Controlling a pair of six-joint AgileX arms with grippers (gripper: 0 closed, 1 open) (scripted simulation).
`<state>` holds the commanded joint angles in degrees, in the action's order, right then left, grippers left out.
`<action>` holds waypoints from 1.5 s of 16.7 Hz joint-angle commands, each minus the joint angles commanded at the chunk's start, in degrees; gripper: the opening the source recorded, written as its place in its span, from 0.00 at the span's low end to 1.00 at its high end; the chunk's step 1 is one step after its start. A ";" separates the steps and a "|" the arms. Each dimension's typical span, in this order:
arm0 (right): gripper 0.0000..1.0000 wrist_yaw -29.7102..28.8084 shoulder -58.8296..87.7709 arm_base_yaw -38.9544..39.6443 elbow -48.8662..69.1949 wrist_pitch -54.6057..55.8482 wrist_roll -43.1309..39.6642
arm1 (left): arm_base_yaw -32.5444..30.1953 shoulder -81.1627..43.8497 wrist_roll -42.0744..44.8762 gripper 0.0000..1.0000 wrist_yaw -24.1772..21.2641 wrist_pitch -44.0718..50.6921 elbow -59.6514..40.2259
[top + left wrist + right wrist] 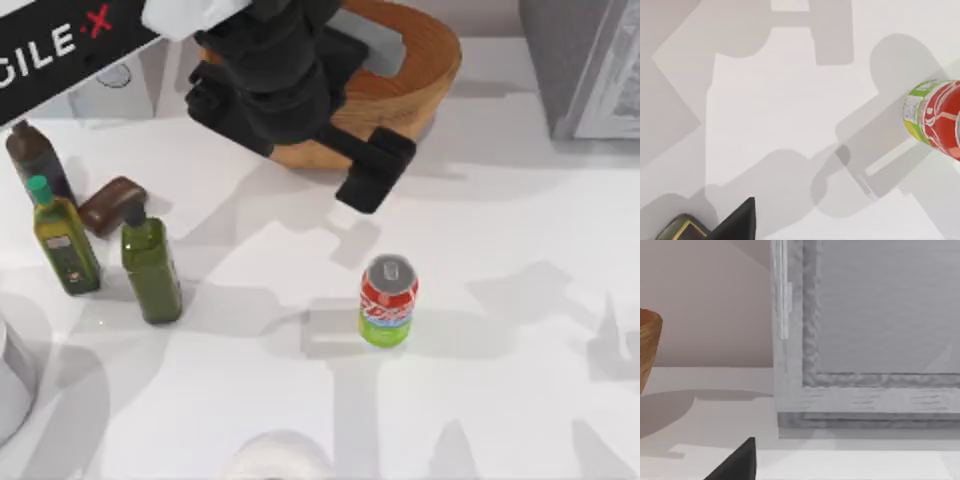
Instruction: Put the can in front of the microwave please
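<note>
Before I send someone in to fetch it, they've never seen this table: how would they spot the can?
Start at the big wooden bowl at the table's far edge, then come straight toward the near side. The can stands upright there alone. It is shorter than the green bottles on the left, with a silver top, red band and green base.

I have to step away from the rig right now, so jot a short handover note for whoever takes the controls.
Left gripper: raised over the table, behind the can, holding nothing.
Right arm: its wrist camera faces the grey box; nothing in hand there.
The can stands upright near the table's middle, untouched.
The microwave sits at the far left corner; a wooden bowl is to its right.
Done: nothing yet.
Left: grasp the can, carry it left, set it down in front of the microwave.
</note>
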<state>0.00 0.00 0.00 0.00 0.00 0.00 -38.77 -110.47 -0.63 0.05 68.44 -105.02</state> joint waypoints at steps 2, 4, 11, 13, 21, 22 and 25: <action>1.00 0.00 0.00 0.00 0.00 0.00 0.00 | -3.08 -8.13 -0.01 1.00 -0.11 4.99 -7.35; 1.00 0.00 0.00 0.00 0.00 0.00 0.00 | -5.65 -14.83 -0.04 1.00 -0.22 9.08 -13.38; 1.00 0.00 0.00 0.00 0.00 0.00 0.00 | -8.76 -22.77 -0.12 1.00 -0.38 13.93 -20.52; 1.00 0.00 0.00 0.00 0.00 0.00 0.00 | -8.76 -22.77 -0.12 1.00 -0.38 13.93 -20.52; 1.00 0.00 0.00 0.00 0.00 0.00 0.00 | -8.66 -22.86 -0.01 1.00 -0.38 3.68 -10.46; 1.00 0.00 0.00 0.00 0.00 0.00 0.00 | -8.68 -22.93 -0.03 1.00 -0.38 2.01 -8.81; 1.00 0.00 0.00 0.00 0.00 0.00 0.00 | -8.68 -22.97 -0.04 1.00 -0.38 0.46 -7.26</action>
<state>0.00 0.00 0.00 0.00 0.00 0.00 -47.45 -133.45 -0.68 -0.33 68.91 -112.28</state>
